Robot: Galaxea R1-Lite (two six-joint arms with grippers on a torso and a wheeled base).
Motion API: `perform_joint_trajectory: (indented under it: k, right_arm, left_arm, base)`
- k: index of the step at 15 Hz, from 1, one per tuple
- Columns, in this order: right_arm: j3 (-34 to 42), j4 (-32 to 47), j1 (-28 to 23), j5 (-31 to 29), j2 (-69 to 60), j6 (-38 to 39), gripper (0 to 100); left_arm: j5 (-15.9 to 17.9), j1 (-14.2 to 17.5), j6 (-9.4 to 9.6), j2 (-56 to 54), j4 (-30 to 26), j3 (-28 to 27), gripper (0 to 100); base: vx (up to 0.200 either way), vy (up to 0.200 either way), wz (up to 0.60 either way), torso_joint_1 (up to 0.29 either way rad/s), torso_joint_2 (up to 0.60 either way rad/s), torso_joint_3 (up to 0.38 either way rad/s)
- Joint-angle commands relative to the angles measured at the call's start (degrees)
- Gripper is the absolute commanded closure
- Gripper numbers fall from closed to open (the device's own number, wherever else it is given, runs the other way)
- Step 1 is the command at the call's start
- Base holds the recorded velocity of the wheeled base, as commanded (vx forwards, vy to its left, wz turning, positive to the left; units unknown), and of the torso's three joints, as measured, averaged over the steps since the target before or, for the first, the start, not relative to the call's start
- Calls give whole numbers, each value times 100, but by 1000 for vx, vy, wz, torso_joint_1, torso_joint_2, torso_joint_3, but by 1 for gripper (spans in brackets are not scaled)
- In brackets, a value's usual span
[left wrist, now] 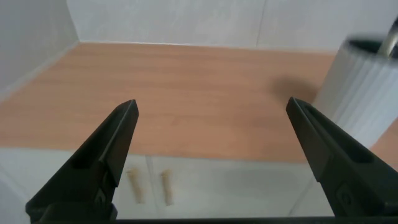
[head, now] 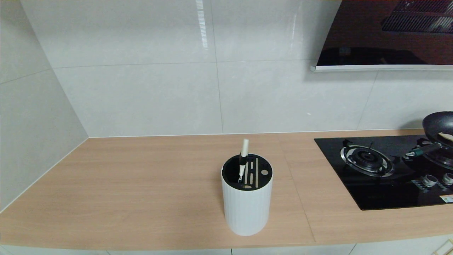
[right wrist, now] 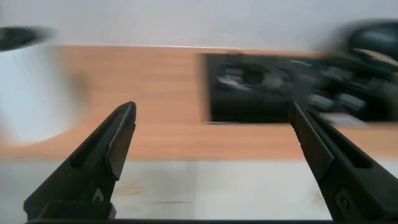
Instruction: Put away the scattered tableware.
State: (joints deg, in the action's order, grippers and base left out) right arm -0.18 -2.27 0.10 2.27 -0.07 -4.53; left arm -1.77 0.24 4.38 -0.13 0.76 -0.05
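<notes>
A white ribbed utensil holder [head: 247,198] with a black slotted top stands near the front edge of the wooden counter [head: 141,184]. One utensil with a cream and black handle [head: 243,156] stands upright in the left part of its top. The holder's side also appears in the left wrist view [left wrist: 360,87] and in the right wrist view [right wrist: 28,87]. My left gripper [left wrist: 211,112] is open and empty, held off the counter's front edge. My right gripper [right wrist: 211,115] is open and empty too, in front of the counter facing the stove.
A black gas stove [head: 385,170] occupies the counter's right end, with a dark pan [head: 439,129] on its far burner. A range hood [head: 385,35] hangs above it. Tiled walls close the back and left. White cabinet doors with wooden handles [left wrist: 149,186] sit under the counter.
</notes>
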Motion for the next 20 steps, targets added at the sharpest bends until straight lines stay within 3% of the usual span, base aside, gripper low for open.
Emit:
perform_joint_trajectory:
  k: [1,3,6,9,10,11,13,14,15,16,17,18,20]
  right_arm:
    - [1,-2,-1,2,16,5,0]
    - [1,-11,-1,-526,16,199,0]
    - [1,-19,-1,-666,16,269,0]
    - [1,-2,-10,-570,16,146,0]
    - [1,-2,-1,-482,16,-214,0]
    - [1,7,-10,116,16,-803,0]
    - [-8,-2,-10,-130,7,-548,0]
    - [1,-37,-10,-939,7,181,0]
    - [1,-28,-10,-886,16,664,0]
    - [9,-11,-1,-684,16,453,0]
    - [1,16,-10,-7,16,-206,0]
    - [-8,77,-10,-60,7,-540,0]
    - [1,16,-10,-385,7,-214,0]
  left_arm:
    - [300,2,90,13,-5,5,0]
    - [388,2,-121,13,-14,5,0]
    - [396,-7,-121,13,-23,5,0]
    - [396,-7,-148,13,-14,-4,0]
    - [396,-7,-156,13,-23,5,0]
    - [388,-7,-165,13,-14,5,0]
    - [388,-7,-174,13,-14,5,0]
    - [388,-7,-174,13,-14,5,0]
    - [388,-7,-174,13,-14,5,0]
    - [388,-7,-174,13,-14,5,0]
    - [388,-7,-183,13,-14,-4,0]
    - [388,-7,-192,13,-14,-4,0]
    - [388,-7,-200,13,-14,5,0]
  base:
    - [0,0,0,0,0,0]
    - [0,0,0,0,0,0]
    - [0,0,0,0,0,0]
    - [0,0,0,0,0,0]
    - [0,0,0,0,0,0]
    - [0,0,0,0,0,0]
    - [0,0,0,0,0,0]
    - [0,0,0,0,0,0]
    - [0,0,0,0,0,0]
    - [0,0,0,0,0,0]
    - [0,0,0,0,0,0]
    - [0,0,0,0,0,0]
    - [0,0,0,0,0,0]
